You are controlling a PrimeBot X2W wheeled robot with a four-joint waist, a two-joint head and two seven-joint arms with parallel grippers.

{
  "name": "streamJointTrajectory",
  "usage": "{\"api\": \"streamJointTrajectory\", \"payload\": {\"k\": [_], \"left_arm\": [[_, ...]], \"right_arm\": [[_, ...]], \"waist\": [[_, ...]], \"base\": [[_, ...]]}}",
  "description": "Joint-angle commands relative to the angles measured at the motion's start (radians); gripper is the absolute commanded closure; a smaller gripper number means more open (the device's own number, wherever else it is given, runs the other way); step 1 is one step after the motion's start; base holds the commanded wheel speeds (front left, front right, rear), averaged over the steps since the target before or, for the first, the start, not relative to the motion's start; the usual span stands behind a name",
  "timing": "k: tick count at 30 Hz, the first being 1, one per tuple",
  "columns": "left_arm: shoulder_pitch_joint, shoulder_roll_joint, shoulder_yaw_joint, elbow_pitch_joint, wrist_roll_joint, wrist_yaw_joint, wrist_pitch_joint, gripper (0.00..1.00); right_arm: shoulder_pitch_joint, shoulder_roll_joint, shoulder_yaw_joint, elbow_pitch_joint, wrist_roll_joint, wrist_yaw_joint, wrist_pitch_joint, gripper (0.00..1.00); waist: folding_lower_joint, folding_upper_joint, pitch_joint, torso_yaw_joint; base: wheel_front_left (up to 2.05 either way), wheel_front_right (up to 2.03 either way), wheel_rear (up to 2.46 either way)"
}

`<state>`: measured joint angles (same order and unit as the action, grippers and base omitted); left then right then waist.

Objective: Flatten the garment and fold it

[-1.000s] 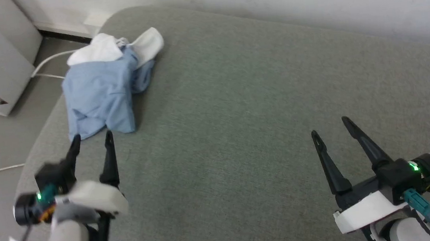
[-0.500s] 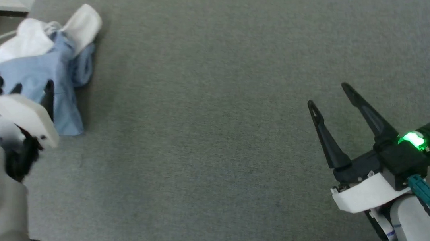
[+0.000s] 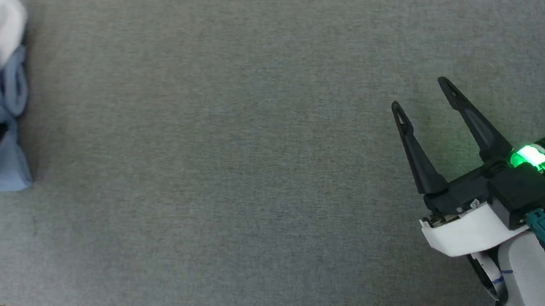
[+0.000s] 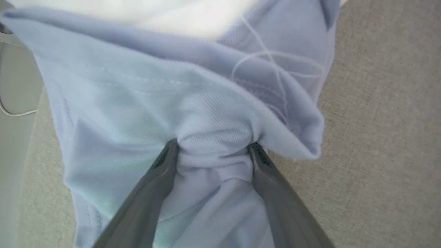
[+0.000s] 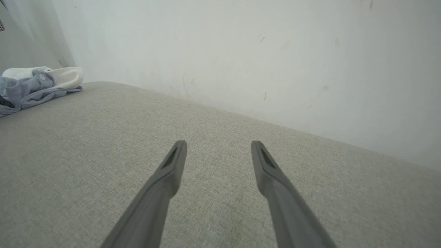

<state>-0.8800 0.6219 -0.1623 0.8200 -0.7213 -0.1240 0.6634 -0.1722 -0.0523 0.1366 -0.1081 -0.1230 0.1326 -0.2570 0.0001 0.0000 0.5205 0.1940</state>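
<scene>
**Left gripper (image 4: 213, 144) wide, straddling a bunched fold of the crumpled polo shirt (image 4: 137, 103).**
Right gripper (image 3: 419, 93) wide, empty, shirt well to its left. Closing here likely pinches several layers, so the clump would lift unspread or slide off the grey cushion (image 3: 254, 175) edge nearby.

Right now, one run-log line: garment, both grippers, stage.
garment: crumpled on grey cushion | left gripper: open, fabric bunched between fingers | right gripper: open, empty, away from garment | stage: not yet flattened
</scene>
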Motion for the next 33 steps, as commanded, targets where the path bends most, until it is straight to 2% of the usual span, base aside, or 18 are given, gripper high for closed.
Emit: {"api": "streamJointTrajectory", "payload": {"k": [1, 4, 5, 6, 7, 10, 15, 21, 25, 33], "left_arm": [[0.0, 0.008, -0.008, 0.006, -0.008, -0.007, 0.012, 0.0], [0.014, 0.011, -0.024, 0.0, -0.047, -0.007, 0.042, 0.0], [0.02, 0.009, -0.03, -0.002, -0.061, -0.007, 0.052, 0.07], [0.027, 0.008, -0.037, -0.006, -0.075, -0.007, 0.059, 0.71], [0.033, 0.005, -0.042, -0.009, -0.091, -0.007, 0.065, 1.0], [0.04, 0.005, -0.037, -0.003, -0.132, -0.007, 0.058, 1.0], [0.023, 0.019, -0.035, 0.021, -0.126, -0.007, -0.037, 1.0], [-0.006, 0.03, -0.006, -0.016, -0.138, -0.007, -0.285, 1.0], [-0.009, 0.043, -0.02, -0.061, -0.131, -0.007, -0.435, 1.0], [-0.025, 0.047, -0.052, -0.161, -0.104, -0.007, -0.663, 1.0]], "right_arm": [[-0.016, 0.0, 0.0, -0.007, -0.001, -0.002, -0.005, 0.0], [-0.022, 0.001, -0.004, -0.013, 0.003, -0.002, -0.005, 0.0], [-0.023, 0.001, -0.006, -0.014, 0.004, -0.002, -0.005, 0.0], [-0.025, 0.001, -0.006, -0.015, 0.004, -0.002, -0.005, 0.0], [-0.027, 0.001, -0.007, -0.014, 0.004, -0.002, -0.005, 0.0], [-0.031, 0.001, -0.01, -0.011, 0.001, -0.002, -0.005, 0.0], [-0.032, 0.001, -0.013, 0.003, 0.003, -0.002, -0.005, 0.0], [-0.019, 0.002, -0.021, 0.023, 0.024, -0.002, -0.005, 0.0], [0.002, 0.002, -0.026, 0.035, 0.043, -0.002, -0.005, 0.0], [0.039, 0.002, -0.057, 0.045, 0.065, -0.002, -0.005, 0.0]], "waist": [[-0.0001, 0.0, 0.041, -0.039], [-0.0001, 0.0, 0.051, -0.043], [-0.0001, 0.0, 0.053, -0.043], [-0.0001, 0.0, 0.055, -0.043], [-0.0001, 0.0, 0.056, -0.043], [-0.0001, 0.0, 0.051, -0.04], [-0.0001, 0.0, 0.009, -0.035], [-0.0001, 0.0, -0.093, -0.034], [-0.0001, 0.0, -0.172, -0.032], [-0.0001, 0.0, -0.283, -0.037]], "base": [[0.0, 0.0, 0.0], [0.0, 0.0, 0.0], [0.0, 0.0, 0.0], [0.0, 0.0, 0.0], [0.0, 0.0, 0.0], [0.0, 0.0, 0.0], [0.0, 0.0, 0.0], [0.0, 0.0, 0.0], [0.0, 0.0, 0.0], [0.0, 0.0, 0.0]]}}
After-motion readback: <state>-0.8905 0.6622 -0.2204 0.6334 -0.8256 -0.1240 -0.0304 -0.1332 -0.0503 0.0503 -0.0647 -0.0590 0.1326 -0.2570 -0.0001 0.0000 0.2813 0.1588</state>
